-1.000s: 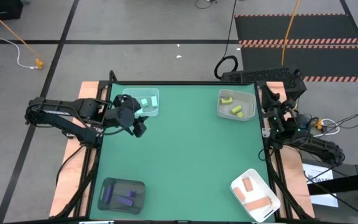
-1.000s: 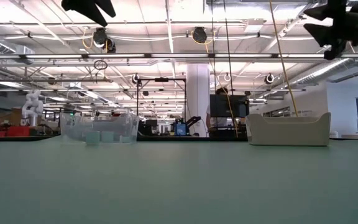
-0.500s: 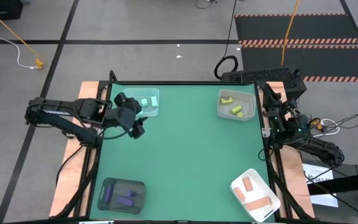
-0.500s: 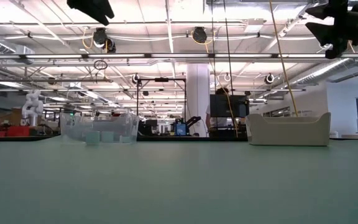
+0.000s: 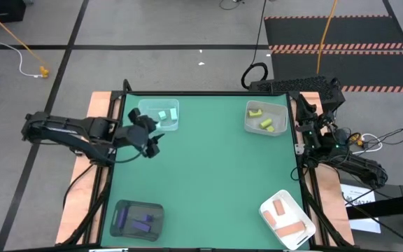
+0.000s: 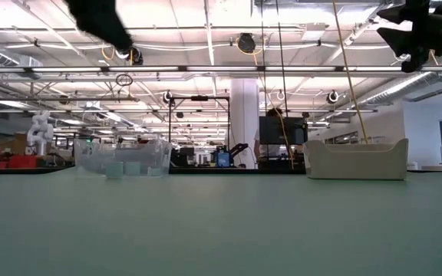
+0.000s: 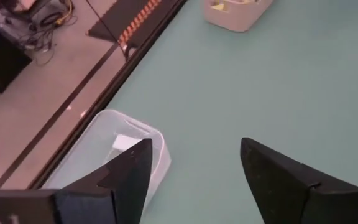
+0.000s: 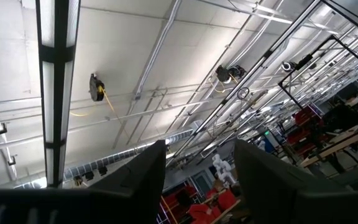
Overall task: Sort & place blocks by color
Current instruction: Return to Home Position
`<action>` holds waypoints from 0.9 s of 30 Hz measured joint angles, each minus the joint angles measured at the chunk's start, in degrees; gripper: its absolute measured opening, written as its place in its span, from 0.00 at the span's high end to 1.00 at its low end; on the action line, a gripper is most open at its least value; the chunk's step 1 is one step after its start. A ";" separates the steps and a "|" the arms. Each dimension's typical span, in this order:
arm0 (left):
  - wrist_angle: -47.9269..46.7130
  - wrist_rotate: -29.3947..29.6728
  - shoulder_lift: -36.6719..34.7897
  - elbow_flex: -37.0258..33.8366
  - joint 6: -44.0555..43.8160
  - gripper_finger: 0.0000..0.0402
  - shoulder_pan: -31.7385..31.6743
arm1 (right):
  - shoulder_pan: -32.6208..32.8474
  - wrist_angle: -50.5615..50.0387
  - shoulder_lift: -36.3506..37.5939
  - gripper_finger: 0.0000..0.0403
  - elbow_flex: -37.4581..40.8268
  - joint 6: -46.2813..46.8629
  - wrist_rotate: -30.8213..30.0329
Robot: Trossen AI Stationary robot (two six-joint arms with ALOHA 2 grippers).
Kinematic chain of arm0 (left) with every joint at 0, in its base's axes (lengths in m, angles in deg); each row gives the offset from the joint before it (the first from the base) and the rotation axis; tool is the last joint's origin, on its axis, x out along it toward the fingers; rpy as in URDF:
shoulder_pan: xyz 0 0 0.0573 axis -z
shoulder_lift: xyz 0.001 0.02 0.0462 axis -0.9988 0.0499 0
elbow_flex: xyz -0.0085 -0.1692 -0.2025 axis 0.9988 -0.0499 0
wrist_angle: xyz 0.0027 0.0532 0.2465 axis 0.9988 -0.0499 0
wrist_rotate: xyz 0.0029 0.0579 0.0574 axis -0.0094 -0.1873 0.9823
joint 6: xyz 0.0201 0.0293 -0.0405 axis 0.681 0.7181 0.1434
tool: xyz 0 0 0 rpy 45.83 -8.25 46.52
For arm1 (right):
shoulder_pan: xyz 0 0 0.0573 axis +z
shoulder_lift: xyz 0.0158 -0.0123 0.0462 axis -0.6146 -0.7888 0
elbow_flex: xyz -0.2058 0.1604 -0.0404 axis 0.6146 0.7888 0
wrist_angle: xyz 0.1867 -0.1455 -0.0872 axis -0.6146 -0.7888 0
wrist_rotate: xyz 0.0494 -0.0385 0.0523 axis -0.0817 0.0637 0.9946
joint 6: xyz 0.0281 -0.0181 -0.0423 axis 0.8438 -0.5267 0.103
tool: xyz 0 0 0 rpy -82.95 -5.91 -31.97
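The blocks lie sorted in four trays. Light teal ones (image 5: 163, 114) are in the clear tray (image 5: 173, 124) at the far left, which also shows in the left wrist view (image 7: 160, 146) and the low view (image 6: 121, 156). Yellow-green ones (image 5: 265, 123) are in the far right tray (image 5: 247, 120). Salmon-pink ones (image 5: 286, 217) are in the white tray (image 5: 268, 204), purple ones (image 5: 143, 222) in the dark tray (image 5: 117, 210). My left gripper (image 5: 152, 145) hangs open and empty above the table, just near-left of the clear tray. My right gripper (image 8: 197, 149) is open, raised at the right edge, pointing at the ceiling.
The green table top (image 5: 208, 175) between the four corner trays is bare. The right arm (image 5: 320, 136) stays folded beside the table's right edge. Cables and a dark box (image 5: 292, 85) lie just beyond the far edge.
My left gripper has come down a little, staying open and empty. The blocks and trays have not moved.
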 joint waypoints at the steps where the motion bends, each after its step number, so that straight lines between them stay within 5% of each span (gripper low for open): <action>1: 2.08 -0.06 -1.87 -2.89 0.80 0.39 0.00 | 0.00 -0.02 0.00 0.55 0.00 0.01 0.02; 11: 19.62 -0.80 -25.29 -30.86 -2.68 0.39 -2.01 | 0.00 -0.21 -0.02 0.55 0.00 0.01 0.02; 17: 40.44 -0.78 -37.90 -48.00 -2.42 0.39 -3.21 | 0.02 -0.42 -0.02 0.55 0.00 0.00 0.02; 22: 59.05 -0.79 -42.01 -58.61 3.52 0.39 -3.28 | 0.00 -0.43 -0.02 0.55 0.00 0.00 0.00; 27: 67.69 -0.77 -41.98 -62.51 6.03 0.39 -3.28 | 0.02 -0.41 -0.02 0.55 0.00 0.01 0.02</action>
